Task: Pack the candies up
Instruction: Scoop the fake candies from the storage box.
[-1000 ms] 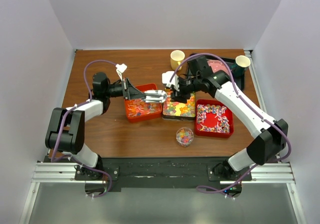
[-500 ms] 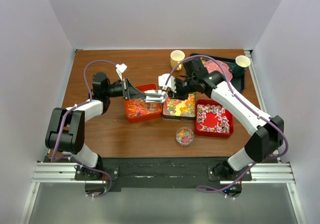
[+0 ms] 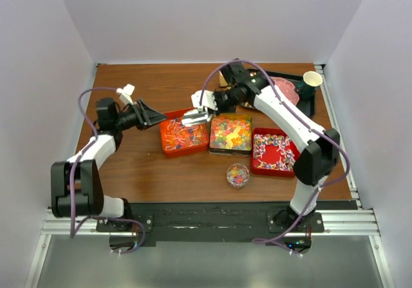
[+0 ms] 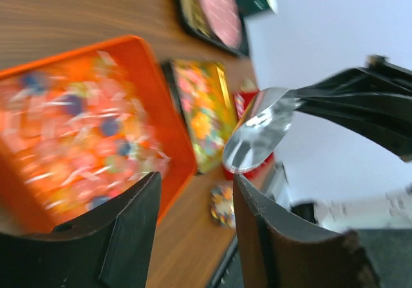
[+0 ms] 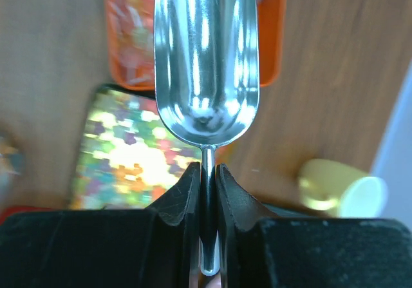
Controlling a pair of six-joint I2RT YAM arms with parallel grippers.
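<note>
A polished metal scoop is gripped by its thin handle between the clenched fingers of the right gripper. Its bowl, empty as far as can be seen, is held above the right-hand end of the orange rectangular tray. The left gripper is spread open with nothing between its fingers and is moving away from the scoop, near that tray's left edge. The candies are sorted by kind: orange-red ones with some blue lie in the orange tray, glossy red-yellow-green gummies in the dark tray beside it, and white-pink-purple wrapped ones in the red square tray. A few mixed pieces already sit in the small clear cup nearer the arms. The step in hand is judged to be the start of a scooping pass. Next, the scoop's mouth would have to be tipped down and pushed into the sweets, then levelled and carried to the cup — a narrow target, so spillage is to be guarded against.
</note>
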